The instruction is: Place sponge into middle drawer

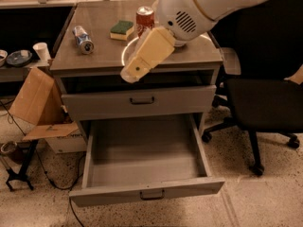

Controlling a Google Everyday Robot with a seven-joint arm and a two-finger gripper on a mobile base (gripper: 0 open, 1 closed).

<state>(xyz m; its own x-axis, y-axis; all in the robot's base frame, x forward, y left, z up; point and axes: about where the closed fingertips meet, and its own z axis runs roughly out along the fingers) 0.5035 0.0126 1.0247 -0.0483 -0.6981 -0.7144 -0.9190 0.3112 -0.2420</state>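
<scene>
The sponge [122, 29], dark green over yellow, lies at the back of the cabinet top, just left of a red soda can [145, 18]. The middle drawer [147, 191] is the lower grey one; it is pulled fully open and its inside looks bare. My gripper [133, 73] hangs on the white arm over the front edge of the cabinet top. It points down and to the left, in front of and higher than the sponge, well apart from it and above the closed upper drawer [139, 100]. Nothing shows in its grasp.
A silver and blue can [83, 39] lies on its side at the left of the top. A black office chair [265, 103] stands close on the right. A cardboard box [33, 96], a white cup [41, 51] and floor cables sit to the left.
</scene>
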